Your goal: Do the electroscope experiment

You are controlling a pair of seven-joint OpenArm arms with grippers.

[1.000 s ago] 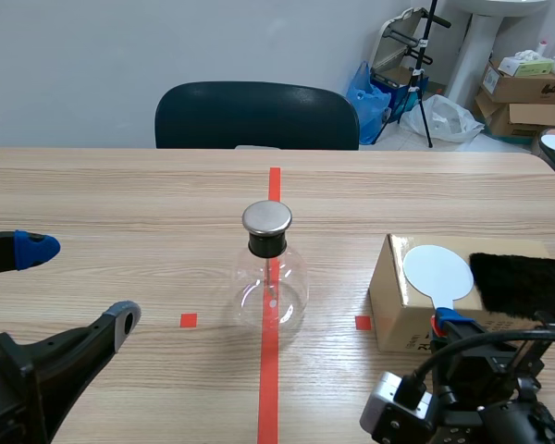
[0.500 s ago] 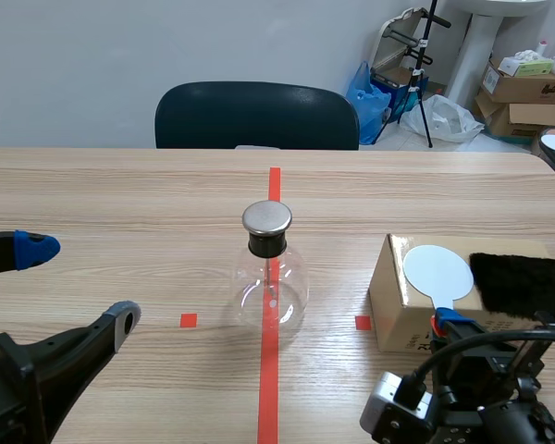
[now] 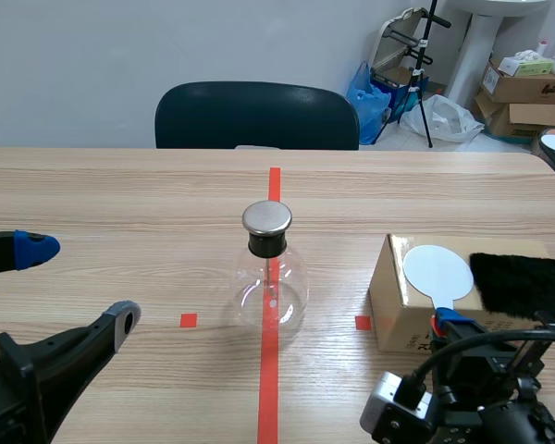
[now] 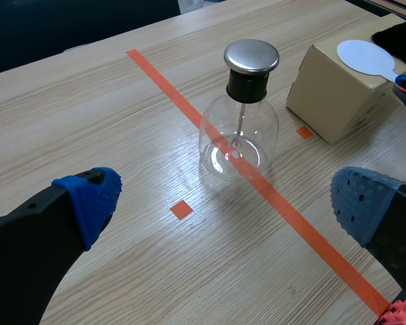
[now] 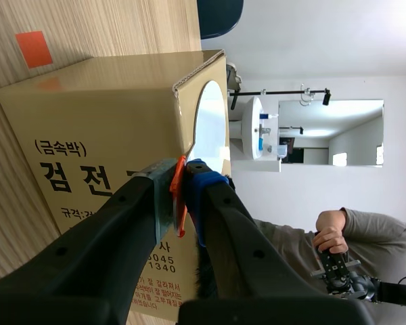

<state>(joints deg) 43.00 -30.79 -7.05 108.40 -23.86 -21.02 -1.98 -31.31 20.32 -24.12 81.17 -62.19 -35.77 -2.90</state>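
The wooden table [image 3: 120, 199] runs wide, with bare wood on the left half and along the far edge. A dark chair [image 3: 256, 116] is pushed up to that far edge. A cardboard box [image 3: 398, 310] sits on the table's right part, close to the near edge. The left gripper [image 4: 223, 203] hangs well above the near left of the table, its fingers spread wide with nothing between them. The glass flask [image 3: 270, 287] with its metal cap stands upright on the centre tape line, apart from the box, with open wood all round. A black furry cloth [image 3: 520, 282] lies on the box top toward its right edge. Beside the cloth lies a white paddle [image 3: 437, 271], its orange handle jutting over the box's near edge. The right gripper [image 5: 183, 179] is clamped on that handle.
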